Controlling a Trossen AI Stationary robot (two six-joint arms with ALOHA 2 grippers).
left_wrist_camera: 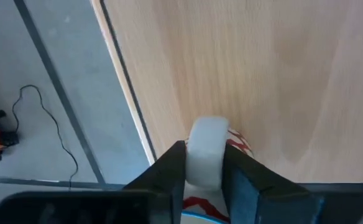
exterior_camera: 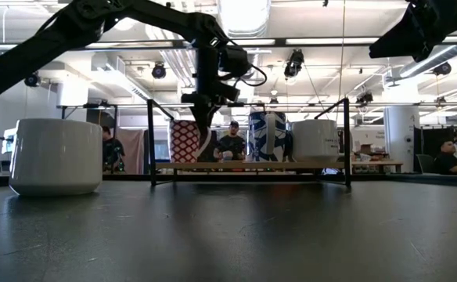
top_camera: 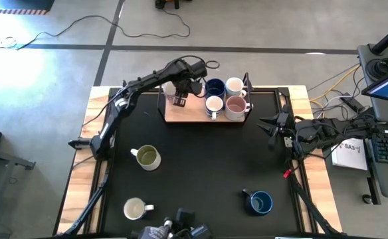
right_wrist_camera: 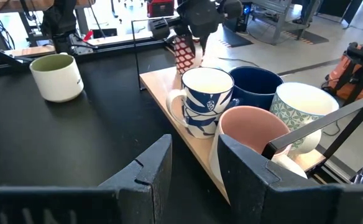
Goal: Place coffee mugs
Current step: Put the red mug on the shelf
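My left gripper (top_camera: 180,97) reaches over the wooden tray (top_camera: 194,116) at the table's far side and is shut on the white mug with red print (exterior_camera: 185,141), near the tray's left end. I cannot tell whether the mug's base touches the tray. Beside it on the tray stand a dark blue mug (top_camera: 214,87), a white patterned mug (top_camera: 234,85), a white-and-blue mug (right_wrist_camera: 203,99) and a pinkish mug (top_camera: 236,106). My right gripper (right_wrist_camera: 194,165) waits open at the table's right edge (top_camera: 275,126), facing the tray. My left gripper pinches the printed mug's white handle (left_wrist_camera: 205,149) between its two fingers (left_wrist_camera: 168,171), coming from above and pointing down. The mug stays upright below the fingers, over the tray's wood (left_wrist_camera: 243,68).
Three mugs stand on the black table: an olive-green one (top_camera: 146,157) left of centre, a cream one (top_camera: 135,209) near the front left, and a dark blue one (top_camera: 259,202) at the front right. A thin black frame (exterior_camera: 151,141) rises around the tray. People sit in the room behind.
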